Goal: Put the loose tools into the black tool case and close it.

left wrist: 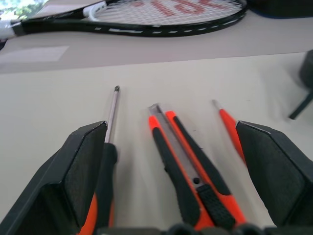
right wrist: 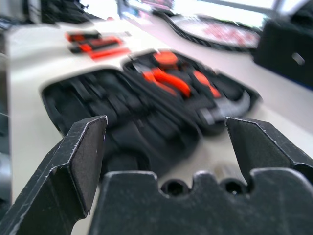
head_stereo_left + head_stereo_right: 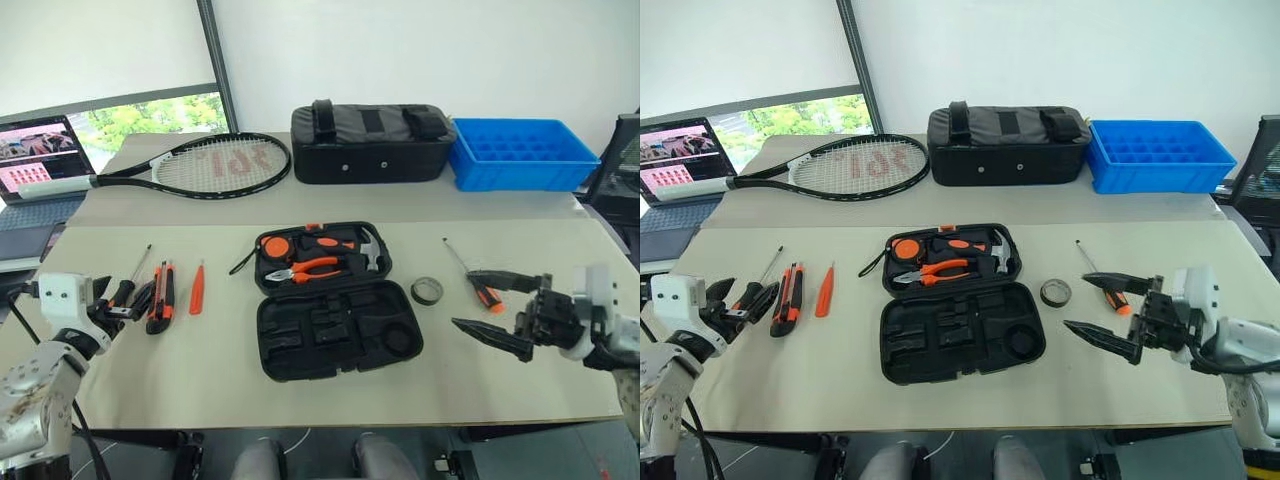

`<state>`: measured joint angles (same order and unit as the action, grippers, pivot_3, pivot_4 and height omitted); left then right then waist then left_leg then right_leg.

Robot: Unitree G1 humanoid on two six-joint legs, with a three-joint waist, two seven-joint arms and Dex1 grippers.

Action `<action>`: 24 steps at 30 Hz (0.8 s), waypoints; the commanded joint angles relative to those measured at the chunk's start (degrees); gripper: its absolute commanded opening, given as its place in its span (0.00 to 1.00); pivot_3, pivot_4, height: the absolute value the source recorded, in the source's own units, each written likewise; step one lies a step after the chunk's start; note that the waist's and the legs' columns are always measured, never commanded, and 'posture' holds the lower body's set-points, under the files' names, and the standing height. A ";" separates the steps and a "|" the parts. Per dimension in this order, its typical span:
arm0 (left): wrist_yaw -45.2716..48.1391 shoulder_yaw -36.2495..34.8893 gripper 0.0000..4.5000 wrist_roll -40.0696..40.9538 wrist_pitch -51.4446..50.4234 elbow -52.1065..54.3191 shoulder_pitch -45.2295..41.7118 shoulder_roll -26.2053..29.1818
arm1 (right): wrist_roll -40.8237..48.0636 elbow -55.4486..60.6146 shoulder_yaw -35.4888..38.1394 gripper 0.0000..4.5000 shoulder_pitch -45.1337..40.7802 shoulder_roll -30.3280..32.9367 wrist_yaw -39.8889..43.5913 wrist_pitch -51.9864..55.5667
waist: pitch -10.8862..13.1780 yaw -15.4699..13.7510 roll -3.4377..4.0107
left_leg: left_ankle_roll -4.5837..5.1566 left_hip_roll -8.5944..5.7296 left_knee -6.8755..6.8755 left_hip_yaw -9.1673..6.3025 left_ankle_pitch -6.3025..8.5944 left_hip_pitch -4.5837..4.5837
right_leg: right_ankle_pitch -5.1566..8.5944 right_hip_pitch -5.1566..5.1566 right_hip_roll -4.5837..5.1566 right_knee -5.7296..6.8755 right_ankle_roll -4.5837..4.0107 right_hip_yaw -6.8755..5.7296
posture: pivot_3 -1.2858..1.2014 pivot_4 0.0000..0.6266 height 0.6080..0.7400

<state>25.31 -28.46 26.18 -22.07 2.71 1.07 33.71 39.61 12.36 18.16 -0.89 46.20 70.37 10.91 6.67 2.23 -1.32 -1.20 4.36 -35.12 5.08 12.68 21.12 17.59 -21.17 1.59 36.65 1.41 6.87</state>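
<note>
Left end effector [image 3: 122,298] stood spread wide, empty, over a screwdriver [image 1: 108,147] left of the black tool case [image 3: 335,300]; right end effector [image 3: 500,310] likewise released, right of it, beside the tape roll [image 3: 427,291]. Case lay open on the counter [image 3: 560,380], ready for loading.

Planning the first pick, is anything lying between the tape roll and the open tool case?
Nothing visible: the small dark tape roll lies apart from the open black moulded-plastic tool case, with bare table between them.
</note>
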 commanded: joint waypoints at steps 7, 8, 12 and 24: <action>-2.58 1.27 1.00 -5.06 -1.92 -5.95 -2.77 1.96 | 3.03 4.88 -1.24 0.99 -5.04 -0.03 0.30 3.68 | -0.05 -0.72 -0.16 | 0.00 -0.01 0.14 -0.05 0.00 0.03 | -0.02 -0.01 0.03 -0.05 -0.05 -0.09 | 0.52 0.24 0.76; -2.70 1.27 1.00 -5.39 -1.86 -6.64 -2.89 1.99 | 3.23 5.20 -1.19 0.99 -5.14 -0.07 0.23 4.00 | -0.04 -0.83 -0.16 | -0.01 0.00 0.15 -0.05 0.00 0.02 | -0.02 -0.01 0.03 -0.05 -0.05 -0.09 | 0.52 0.24 0.76; -2.54 1.64 1.00 -6.27 -2.67 -9.14 -3.06 2.39 | 4.03 6.02 -0.90 0.99 -5.10 0.01 0.22 4.78 | -0.05 -0.94 -0.17 | 0.00 0.02 0.14 -0.05 0.00 0.01 | -0.02 -0.02 0.00 0.00 -0.07 -0.11 | 0.52 0.24 0.76; -2.95 -1.07 0.63 -5.35 -3.02 -13.63 -4.09 2.16 | 4.73 4.87 -0.16 1.00 -5.30 -0.02 1.64 4.76 | -0.06 -1.09 -0.15 | -0.01 0.03 0.14 -0.06 0.00 0.00 | -0.02 -0.02 0.00 0.03 -0.08 -0.11 | 0.52 0.24 0.76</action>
<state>23.17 -26.29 20.17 -25.13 -10.02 -2.39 35.22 43.12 16.68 16.29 -5.53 46.09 71.85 16.00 6.61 1.14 -1.47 -1.20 4.40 -34.99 5.02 12.69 21.12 17.57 -21.20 1.59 36.69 1.33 6.76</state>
